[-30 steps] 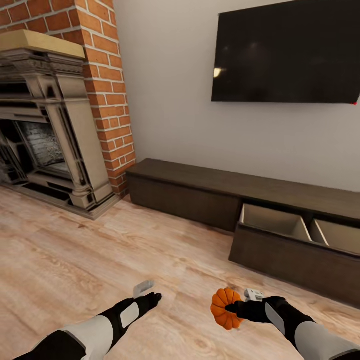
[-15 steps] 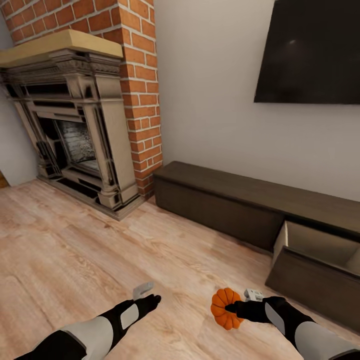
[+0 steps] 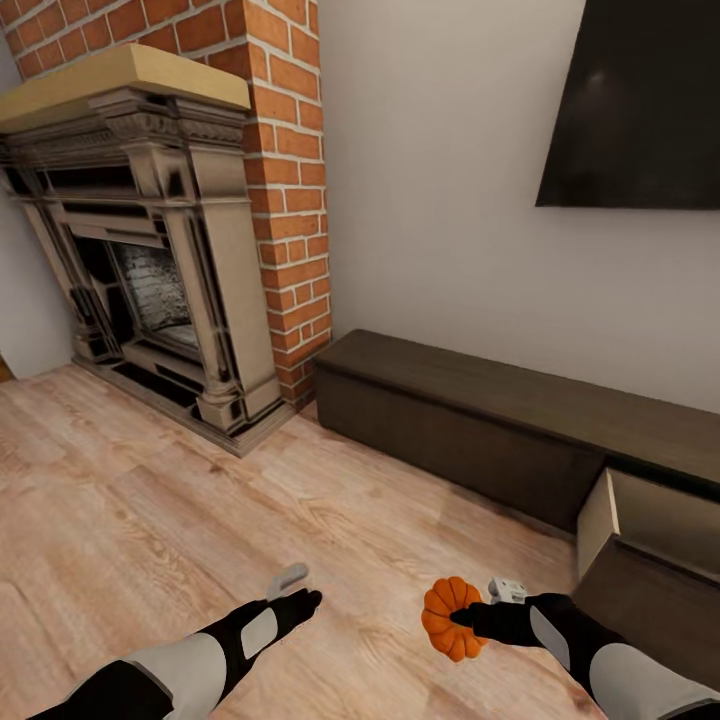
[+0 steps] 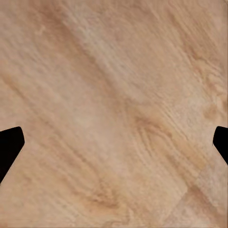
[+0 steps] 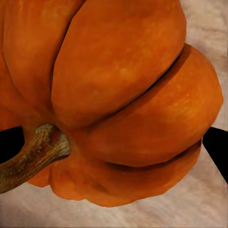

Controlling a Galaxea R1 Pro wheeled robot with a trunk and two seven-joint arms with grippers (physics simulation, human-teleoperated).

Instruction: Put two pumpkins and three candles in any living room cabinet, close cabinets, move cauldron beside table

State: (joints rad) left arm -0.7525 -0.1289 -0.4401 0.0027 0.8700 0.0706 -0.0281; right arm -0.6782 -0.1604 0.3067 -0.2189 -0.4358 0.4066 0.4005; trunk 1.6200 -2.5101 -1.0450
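Both arms held low and forward

The black-sleeved right gripper clamps a ribbed bright orange pumpkin; the black-sleeved left gripper points forward, fingertips spread wide, holding nothing.

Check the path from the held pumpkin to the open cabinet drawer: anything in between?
Nothing visible blocks it. The right gripper holds the pumpkin over bare wood floor. The cabinet has its pulled-out drawer ahead to the robot's right, partly cut by the picture's edge, with only floor between.
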